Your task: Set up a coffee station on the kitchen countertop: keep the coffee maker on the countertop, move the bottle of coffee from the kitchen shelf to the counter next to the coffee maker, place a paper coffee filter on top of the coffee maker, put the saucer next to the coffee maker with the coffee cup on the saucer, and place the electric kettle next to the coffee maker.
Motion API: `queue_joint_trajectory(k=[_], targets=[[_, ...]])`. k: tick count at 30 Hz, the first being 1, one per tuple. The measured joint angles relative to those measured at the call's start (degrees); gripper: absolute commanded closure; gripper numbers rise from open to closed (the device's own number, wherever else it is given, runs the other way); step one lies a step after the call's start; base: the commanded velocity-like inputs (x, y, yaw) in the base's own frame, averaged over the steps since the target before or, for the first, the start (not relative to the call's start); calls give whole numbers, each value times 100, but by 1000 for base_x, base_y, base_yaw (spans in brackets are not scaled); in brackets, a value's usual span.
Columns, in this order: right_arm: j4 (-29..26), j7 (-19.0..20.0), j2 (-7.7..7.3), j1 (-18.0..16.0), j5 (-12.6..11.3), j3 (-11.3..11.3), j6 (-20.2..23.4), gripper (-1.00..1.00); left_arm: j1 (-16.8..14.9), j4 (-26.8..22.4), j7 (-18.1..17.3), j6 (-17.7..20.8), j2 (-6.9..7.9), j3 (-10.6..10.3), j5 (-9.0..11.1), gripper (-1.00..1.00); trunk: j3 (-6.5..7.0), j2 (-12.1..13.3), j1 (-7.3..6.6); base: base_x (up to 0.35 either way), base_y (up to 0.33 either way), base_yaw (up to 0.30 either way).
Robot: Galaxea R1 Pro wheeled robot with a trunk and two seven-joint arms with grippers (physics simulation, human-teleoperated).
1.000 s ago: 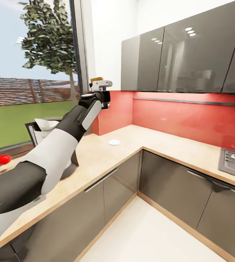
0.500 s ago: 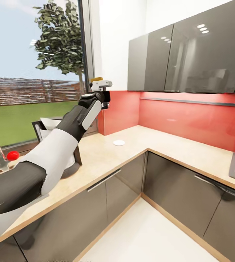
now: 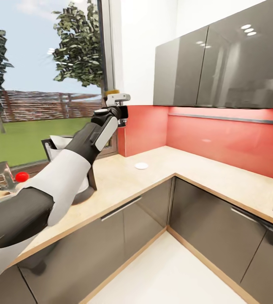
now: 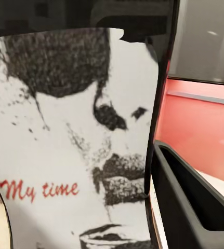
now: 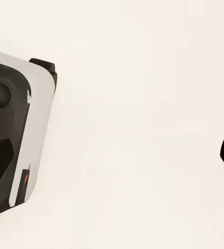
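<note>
Left pincer [image 3: 118,110] is up high, clamped on the bottle of coffee [image 4: 75,145]. Below it on the surface [image 3: 123,177] sits the coffee maker [image 3: 64,169], saucer [image 3: 141,166] beyond. Bottle not yet set down; right pincer's state, can't tell.

Beige L-shaped countertop [image 3: 204,171], red backsplash [image 3: 220,139], glossy grey wall cabinets [image 3: 220,67], window [image 3: 39,80] onto lawn

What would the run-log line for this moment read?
left pincer: shut on coffee bottle, raised | saucer: on countertop | coffee maker: behind left arm
</note>
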Motion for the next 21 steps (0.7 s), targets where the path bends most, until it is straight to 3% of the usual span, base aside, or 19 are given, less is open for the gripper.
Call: queue_joint_trajectory(k=[6,9,21], targets=[[0,1,-2,0,-7,-7,1,-100,2,0,0,0,0,-1,3,100,0,0,0,0,-303,1],[-1,-2,-2,0,-6,-8,5,-100,1,22,1,-4,0,-5,13,100,0,-2,-1,0,-44,58],[-1,-20,-1,-1,-5,-8,0,-100,77,158,3,-7,0,2,3,100,0,0,0,0,-3,254]])
